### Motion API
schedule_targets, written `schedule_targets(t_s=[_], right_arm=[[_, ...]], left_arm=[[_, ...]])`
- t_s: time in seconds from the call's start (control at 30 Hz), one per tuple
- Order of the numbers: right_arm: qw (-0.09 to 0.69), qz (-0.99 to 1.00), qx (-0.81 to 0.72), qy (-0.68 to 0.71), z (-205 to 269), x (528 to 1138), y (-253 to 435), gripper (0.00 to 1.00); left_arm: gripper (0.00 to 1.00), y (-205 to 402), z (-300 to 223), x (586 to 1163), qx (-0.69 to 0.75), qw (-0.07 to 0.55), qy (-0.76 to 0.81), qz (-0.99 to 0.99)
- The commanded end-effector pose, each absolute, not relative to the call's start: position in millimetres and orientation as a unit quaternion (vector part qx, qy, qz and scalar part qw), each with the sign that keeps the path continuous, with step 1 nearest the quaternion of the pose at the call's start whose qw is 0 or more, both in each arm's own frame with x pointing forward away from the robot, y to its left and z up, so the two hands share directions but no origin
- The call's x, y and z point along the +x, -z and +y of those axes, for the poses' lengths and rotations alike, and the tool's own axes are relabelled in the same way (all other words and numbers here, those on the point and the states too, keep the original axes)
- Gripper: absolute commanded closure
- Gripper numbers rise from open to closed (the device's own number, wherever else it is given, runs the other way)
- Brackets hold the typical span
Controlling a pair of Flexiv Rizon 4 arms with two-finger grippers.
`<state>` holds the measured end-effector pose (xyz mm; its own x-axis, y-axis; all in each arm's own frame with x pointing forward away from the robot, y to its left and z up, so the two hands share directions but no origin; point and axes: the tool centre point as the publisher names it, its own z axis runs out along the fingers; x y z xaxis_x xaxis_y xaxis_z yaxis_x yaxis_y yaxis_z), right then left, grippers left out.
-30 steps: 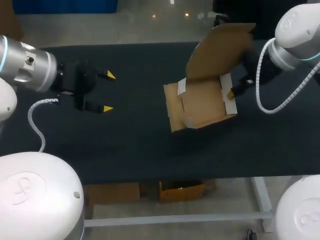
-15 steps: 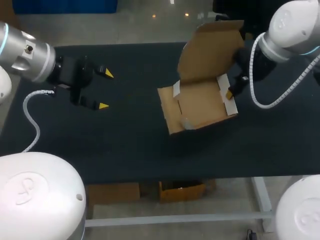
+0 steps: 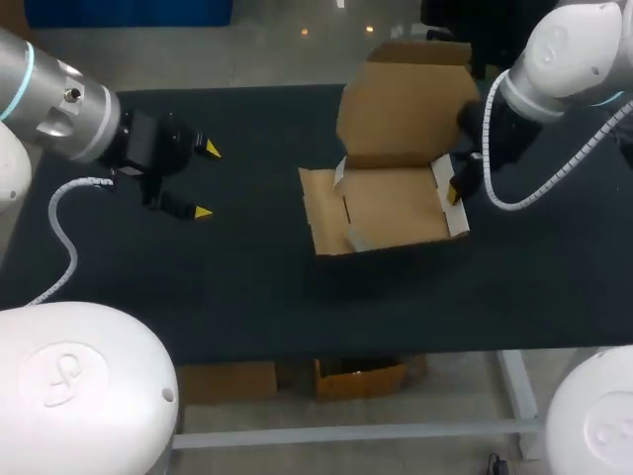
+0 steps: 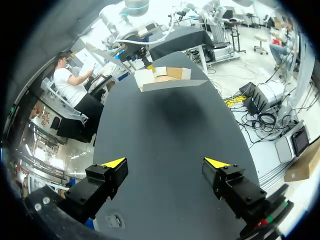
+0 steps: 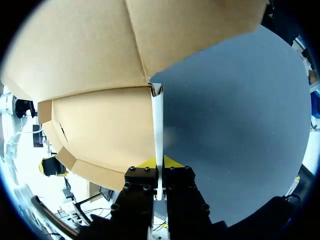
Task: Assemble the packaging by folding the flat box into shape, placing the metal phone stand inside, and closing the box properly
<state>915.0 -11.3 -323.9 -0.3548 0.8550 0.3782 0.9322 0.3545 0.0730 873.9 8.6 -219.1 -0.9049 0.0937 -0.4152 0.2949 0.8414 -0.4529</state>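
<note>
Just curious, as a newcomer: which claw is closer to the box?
The right. The right claw is shut on the box at its side flap; the left claw hangs open over the table, well apart from the box.

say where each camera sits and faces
Head view: above and behind, looking down on the black table and brown cardboard box; left arm and right arm show.
Left wrist view: on the left wrist, facing across the table to the box; open left pincer shows.
Right wrist view: on the right wrist, facing the box; right pincer shut on its side wall.
All share the box.
</note>
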Motion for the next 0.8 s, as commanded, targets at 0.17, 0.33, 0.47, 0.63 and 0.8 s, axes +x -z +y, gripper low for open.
schedule_targets(t_s=[0.17,0.33,0.47,0.63,0.8], right_arm=[[0.137,-0.789,-0.591,0.091,-3,907,329,1.00],[0.139,-0.775,-0.611,0.081,-3,901,335,1.00],[0.142,-0.766,-0.622,0.079,-6,897,341,1.00],[0.151,-0.754,-0.635,0.079,-10,890,346,1.00],[0.162,-0.747,-0.642,0.054,-10,887,350,1.00]], left_arm=[[0.00,221,0,881,0.055,0.142,0.209,0.966],[0.00,227,1,885,0.033,0.126,0.211,0.969],[0.00,232,2,887,0.017,0.111,0.232,0.966],[0.00,241,5,891,-0.010,0.090,0.254,0.963],[0.00,244,6,892,-0.027,0.085,0.273,0.958]])
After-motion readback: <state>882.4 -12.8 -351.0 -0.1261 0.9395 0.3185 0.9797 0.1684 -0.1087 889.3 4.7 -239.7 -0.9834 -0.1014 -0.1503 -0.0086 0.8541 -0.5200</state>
